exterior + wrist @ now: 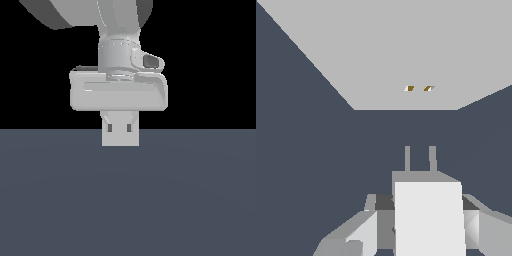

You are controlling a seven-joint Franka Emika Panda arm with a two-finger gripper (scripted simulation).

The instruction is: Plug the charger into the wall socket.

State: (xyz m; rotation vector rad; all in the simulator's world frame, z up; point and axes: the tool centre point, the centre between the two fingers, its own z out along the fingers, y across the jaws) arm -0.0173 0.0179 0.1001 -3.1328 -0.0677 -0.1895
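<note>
In the wrist view the charger [428,220], a light-grey oblong box, sits between my gripper's fingers [363,227], and its two prongs [407,157] point at the wall socket [386,55]. The socket is a flat light-grey plate with two tiny dark holes [419,88]. The prongs stand a short gap away from the plate and roughly in line with the holes. My gripper [423,210] is shut on the charger. In the exterior view the upright socket plate [120,137] stands behind my gripper [120,116] and the charger.
A dark blue-grey floor [125,200] lies under everything. The arm's white hand and wrist [119,92] hang above the socket plate. The background is black.
</note>
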